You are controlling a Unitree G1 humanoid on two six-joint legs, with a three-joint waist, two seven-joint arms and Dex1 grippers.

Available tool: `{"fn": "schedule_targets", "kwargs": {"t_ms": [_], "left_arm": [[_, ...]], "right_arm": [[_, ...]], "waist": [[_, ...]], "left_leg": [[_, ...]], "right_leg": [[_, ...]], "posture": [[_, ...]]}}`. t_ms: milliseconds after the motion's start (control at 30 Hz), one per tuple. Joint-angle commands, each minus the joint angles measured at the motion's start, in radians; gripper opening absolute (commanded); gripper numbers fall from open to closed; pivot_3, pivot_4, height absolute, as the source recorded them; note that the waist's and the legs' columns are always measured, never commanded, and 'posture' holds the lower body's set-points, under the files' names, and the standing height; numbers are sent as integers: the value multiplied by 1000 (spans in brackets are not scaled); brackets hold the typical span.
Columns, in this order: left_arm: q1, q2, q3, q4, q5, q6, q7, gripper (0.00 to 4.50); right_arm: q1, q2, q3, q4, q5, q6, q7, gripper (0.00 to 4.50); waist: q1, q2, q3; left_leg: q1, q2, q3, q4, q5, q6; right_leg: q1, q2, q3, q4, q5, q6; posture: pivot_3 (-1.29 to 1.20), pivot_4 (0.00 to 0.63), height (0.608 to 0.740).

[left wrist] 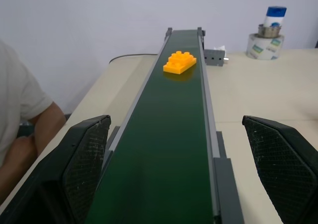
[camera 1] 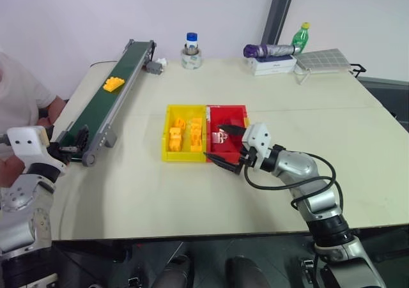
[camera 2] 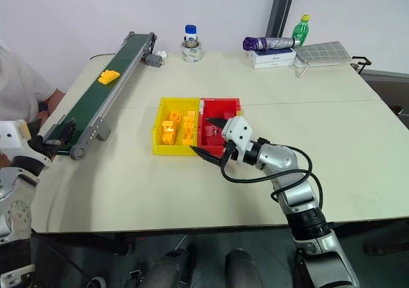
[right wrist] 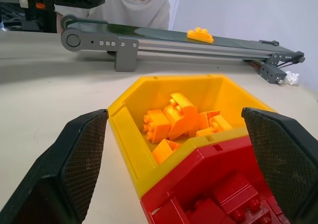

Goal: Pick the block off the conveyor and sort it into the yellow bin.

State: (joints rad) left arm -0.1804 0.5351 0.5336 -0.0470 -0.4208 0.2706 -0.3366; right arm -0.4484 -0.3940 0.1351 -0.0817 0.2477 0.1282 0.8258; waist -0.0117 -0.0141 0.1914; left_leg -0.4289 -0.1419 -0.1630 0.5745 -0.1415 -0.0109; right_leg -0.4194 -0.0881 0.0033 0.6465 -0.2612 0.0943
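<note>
Left tool (left wrist: 174, 184), released, waits at the conveyor's (left wrist: 169, 134) near end; the block (left wrist: 180, 62) lies far ahead. Right tool (camera 1: 229, 149), released, hovers by the yellow bin (camera 1: 167, 135). Best clench once the block sits squarely between the pads.

A small yellow-orange studded block (left wrist: 180, 62) is seen lying flat, studs up, on the far part of the conveyor (camera 1: 110, 103), a long narrow dark green belt framed in grey metal on short legs. The yellow bin (camera 1: 167, 135), a shallow bright yellow tray, is set on the surface touching a red tray and holds several yellow-orange bricks, apparently loosely piled.
</note>
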Motion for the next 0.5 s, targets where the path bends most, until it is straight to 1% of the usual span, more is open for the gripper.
{"fn": "schedule_targets", "kwargs": {"t_ms": [33, 167, 300, 400, 500], "left_arm": [[-43, 36, -1, 21, 22, -5, 12, 4489], [-98, 75, -16, 86, 41, 19, 14, 4489], [-165, 124, -41, 159, 42, 46, -32, 4489], [-226, 167, -75, 261, 58, 54, -77, 4489], [-295, 194, -115, 370, 79, 18, -128, 4489]], "right_arm": [[-3, 7, -1, -51, 8, -1, -7, 4500], [-3, 9, 0, -52, 8, 2, -10, 4500], [-3, 10, 3, -55, 7, 5, -13, 4500], [-3, 14, 5, -58, 6, 7, -18, 4500], [-2, 15, 6, -62, 4, 8, -23, 4500]], "waist": [[0, 0, 0], [0, 0, 0], [1, 0, 0], [0, 0, 0], [0, 0, 0]], "left_leg": [[0, 0, 0, 0, 0, 0], [0, 0, 0, 0, 0, 0], [0, 0, 0, 0, 0, 0], [0, 0, 0, 0, 0, 0], [0, 0, 0, 0, 0, 0]], "right_leg": [[0, 0, 0, 0, 0, 0], [0, 0, 0, 0, 0, 0], [0, 0, 0, 0, 0, 0], [-1, 0, 0, 0, 0, 0], [-1, 0, 0, 0, 0, 0]], "posture": [[0, 150, 740], [0, 150, 740], [0, 150, 740], [0, 150, 740], [0, 150, 740]]}}
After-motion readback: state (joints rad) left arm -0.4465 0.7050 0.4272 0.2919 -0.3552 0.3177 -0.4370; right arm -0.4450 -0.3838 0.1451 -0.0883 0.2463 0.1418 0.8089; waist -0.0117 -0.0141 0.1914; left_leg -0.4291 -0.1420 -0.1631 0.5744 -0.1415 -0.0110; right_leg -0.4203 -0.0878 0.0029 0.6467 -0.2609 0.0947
